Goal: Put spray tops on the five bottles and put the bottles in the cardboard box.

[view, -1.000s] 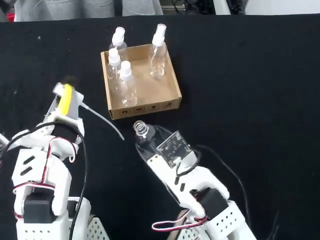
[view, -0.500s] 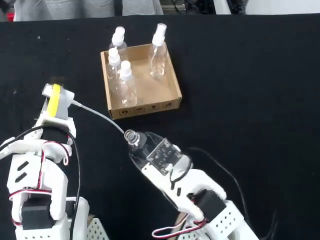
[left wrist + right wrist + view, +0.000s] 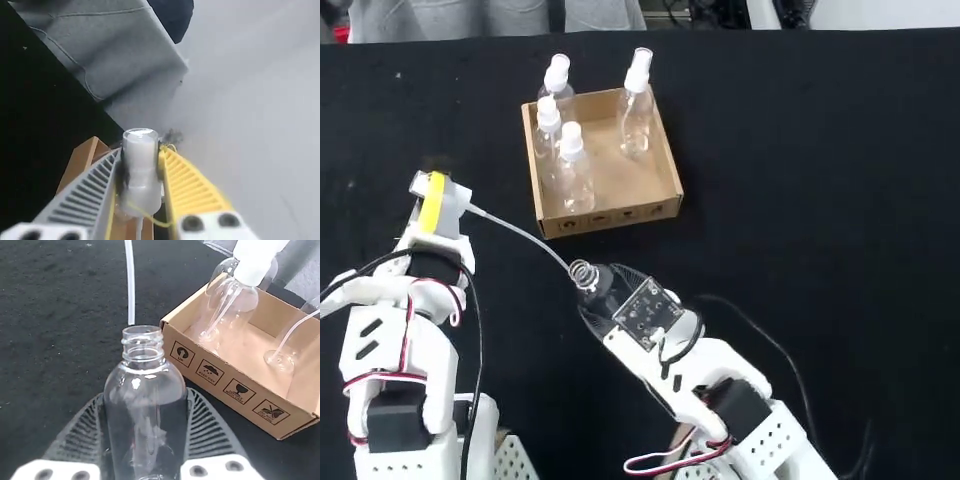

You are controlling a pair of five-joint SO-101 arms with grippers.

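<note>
The left tool (image 3: pixel 432 197) clamps a spray top (image 3: pixel 140 172). Its dip tube (image 3: pixel 520 237) slants toward 4 o'clock, with the tip just by the mouth of the uncapped bottle (image 3: pixel 143 390) clamped in the right tool (image 3: pixel 145 397). At the bottle's 12 o'clock, the cardboard box (image 3: pixel 668 160) holds four capped bottles (image 3: pixel 572 165).

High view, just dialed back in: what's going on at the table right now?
The right gripper holds an uncapped bottle just in front of the cardboard box. The left gripper holds a spray top, whose tube slants toward the bottle's neck; its tip is beside the neck, not yet inside. Four capped bottles stand at the box, at least three plainly inside.
</note>
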